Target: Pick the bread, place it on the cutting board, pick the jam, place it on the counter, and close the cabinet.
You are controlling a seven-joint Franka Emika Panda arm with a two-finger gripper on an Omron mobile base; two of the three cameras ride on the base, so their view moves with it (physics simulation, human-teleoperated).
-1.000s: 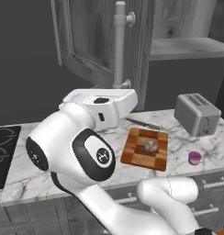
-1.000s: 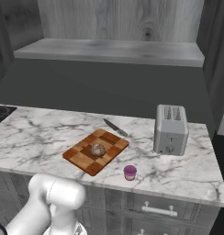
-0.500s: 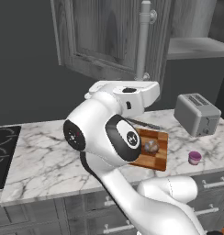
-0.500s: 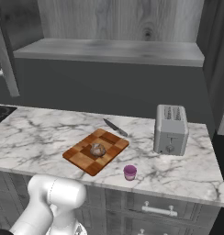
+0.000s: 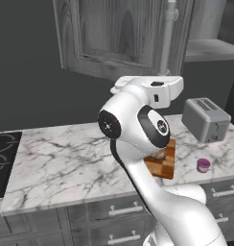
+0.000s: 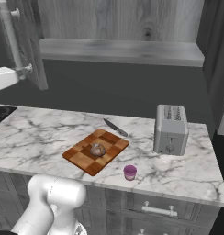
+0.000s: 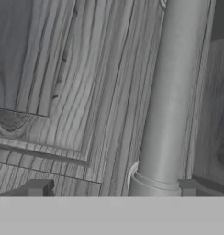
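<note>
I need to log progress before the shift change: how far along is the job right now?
Done: the bread lies on the cutting board, and the jam stands on the counter. In hand: closing the cabinet; the gripper is at the door's bar handle, fingertips either side of it, and the door stands partly open. Left: swing the door shut.

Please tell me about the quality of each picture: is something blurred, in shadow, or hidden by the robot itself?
Left base view: sharp, evenly lit, but the white arm hides most of the cutting board. Right base view: clear; the bread, jam and toaster cast only soft shadows, no glare. Hand view: very close to the cabinet, so its handle and wood grain look soft.
</note>
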